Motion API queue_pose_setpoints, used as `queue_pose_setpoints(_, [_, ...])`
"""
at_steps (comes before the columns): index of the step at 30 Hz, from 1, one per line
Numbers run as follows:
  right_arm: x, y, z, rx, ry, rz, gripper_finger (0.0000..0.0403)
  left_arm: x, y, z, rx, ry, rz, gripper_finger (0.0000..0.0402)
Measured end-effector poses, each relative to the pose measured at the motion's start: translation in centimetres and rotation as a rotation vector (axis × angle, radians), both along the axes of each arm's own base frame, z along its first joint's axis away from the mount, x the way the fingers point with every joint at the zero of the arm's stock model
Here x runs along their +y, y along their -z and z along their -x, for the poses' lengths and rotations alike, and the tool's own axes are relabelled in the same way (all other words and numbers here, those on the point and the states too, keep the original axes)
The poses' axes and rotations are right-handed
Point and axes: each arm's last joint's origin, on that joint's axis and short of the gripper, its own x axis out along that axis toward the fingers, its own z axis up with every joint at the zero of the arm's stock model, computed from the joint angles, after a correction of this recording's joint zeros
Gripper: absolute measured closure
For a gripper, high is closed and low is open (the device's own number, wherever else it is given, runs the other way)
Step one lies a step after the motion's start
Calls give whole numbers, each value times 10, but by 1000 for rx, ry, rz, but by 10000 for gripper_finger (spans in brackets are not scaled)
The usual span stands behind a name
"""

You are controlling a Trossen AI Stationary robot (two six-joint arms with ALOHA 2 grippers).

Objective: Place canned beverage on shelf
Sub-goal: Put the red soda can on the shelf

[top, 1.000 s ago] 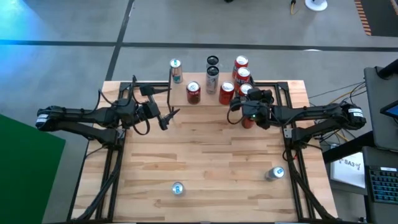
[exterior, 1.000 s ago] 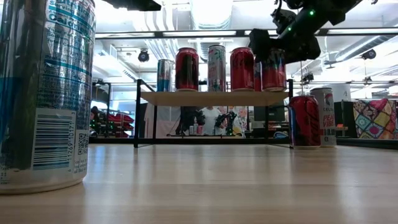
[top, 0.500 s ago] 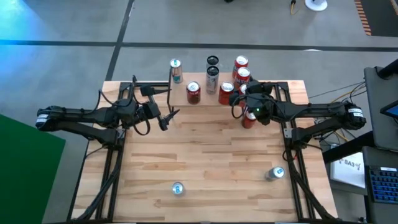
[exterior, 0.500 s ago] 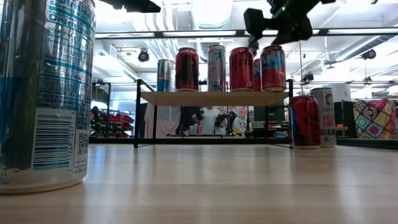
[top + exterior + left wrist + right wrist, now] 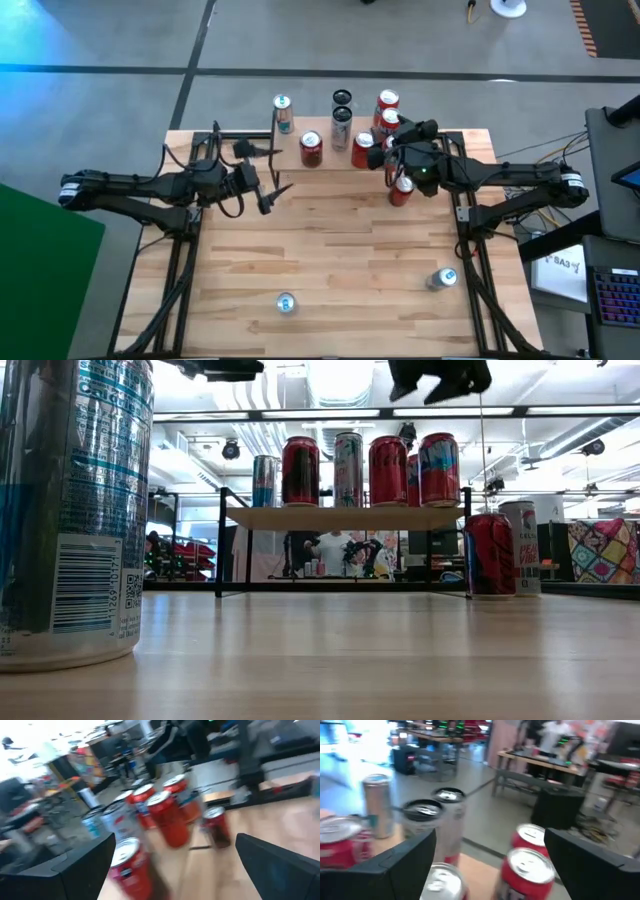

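While I am watching from the remote station, the slatted wooden tabletop [image 5: 330,260] is spreading under everything as the largest item. On its far edge the shelf [image 5: 345,518] is standing on thin black legs, its plank top carrying a row of upright cans: a slim silver-blue can [image 5: 264,481] at one end, a dark red can [image 5: 300,471], a tall pale can [image 5: 348,469], a red can [image 5: 388,471] and a red-and-white can [image 5: 439,470] at the other end, with one more red can partly hidden behind those last two.

I am seeing the left arm waiting over the table's left part, the left gripper [image 5: 270,182] hanging with its fingers apart and holding nothing. The right gripper [image 5: 392,155] is hovering above the shelf's right end, over the cans there, its fingers spread and empty; in the low view it is showing only at the top edge [image 5: 440,375].

On the tabletop, a red can [image 5: 490,554] is standing just beside the shelf's right leg, with a white can [image 5: 522,547] behind it. Nearer me, a blue-and-silver can [image 5: 286,303] is standing at the front, and another silver can [image 5: 441,279] is sitting front right.
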Motion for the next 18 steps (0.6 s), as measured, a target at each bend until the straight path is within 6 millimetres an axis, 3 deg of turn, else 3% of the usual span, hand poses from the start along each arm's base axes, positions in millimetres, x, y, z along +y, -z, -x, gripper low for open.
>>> queue_pose_setpoints(6, [7, -22, -3, 24, -277, -58, 43, -2, 0, -12, -90, 82, 122, 3])
queue_pose_setpoints(12, [16, -35, -5, 16, -627, -130, 69, -7, 6, -27, -141, 113, 201, 3])
queue_pose_setpoints(18, [18, -36, -3, 92, -697, -154, 109, -11, 13, -39, -146, 129, 208, 3])
